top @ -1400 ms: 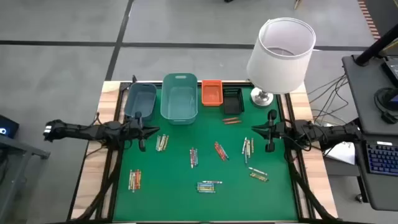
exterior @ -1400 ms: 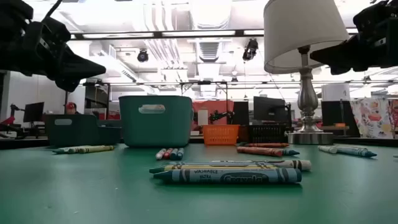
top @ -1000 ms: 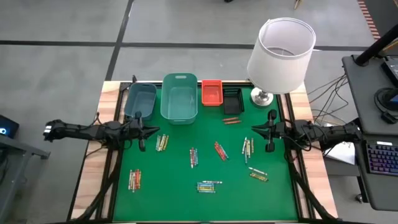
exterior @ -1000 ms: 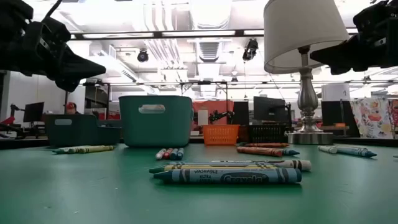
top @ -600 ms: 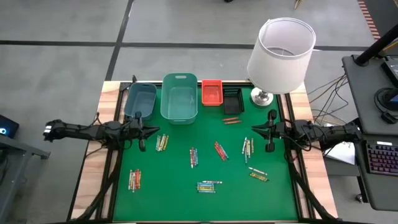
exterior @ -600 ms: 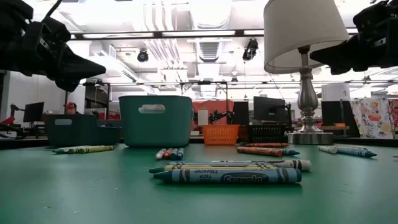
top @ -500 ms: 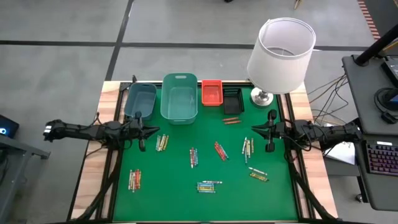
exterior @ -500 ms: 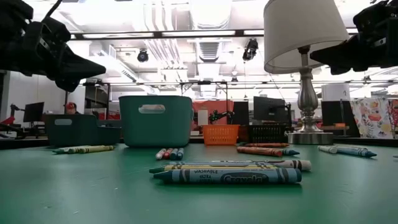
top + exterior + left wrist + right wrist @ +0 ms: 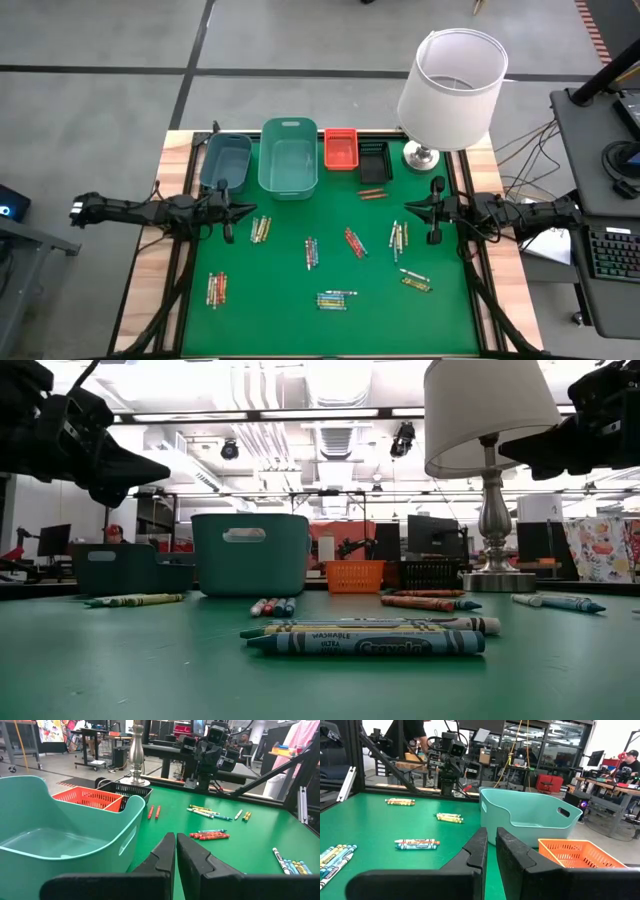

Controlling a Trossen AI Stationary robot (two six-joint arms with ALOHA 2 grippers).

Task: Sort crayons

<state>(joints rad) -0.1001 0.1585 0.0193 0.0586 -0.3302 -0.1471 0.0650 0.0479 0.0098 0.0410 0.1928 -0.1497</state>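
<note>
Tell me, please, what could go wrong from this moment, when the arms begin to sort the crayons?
1. The crayons lie in tight little bunches, so the jaws may pinch several colours at once or push neighbours away.
2. The lamp stands close behind the right gripper; a wide swing toward the black bin might knock it.
3. The orange bin and black bin are small and touching, so a drop could land in the wrong one.

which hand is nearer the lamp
Right. The right hand hovers just in front of the lamp base; the left hand is across the table by the blue bin.
</note>
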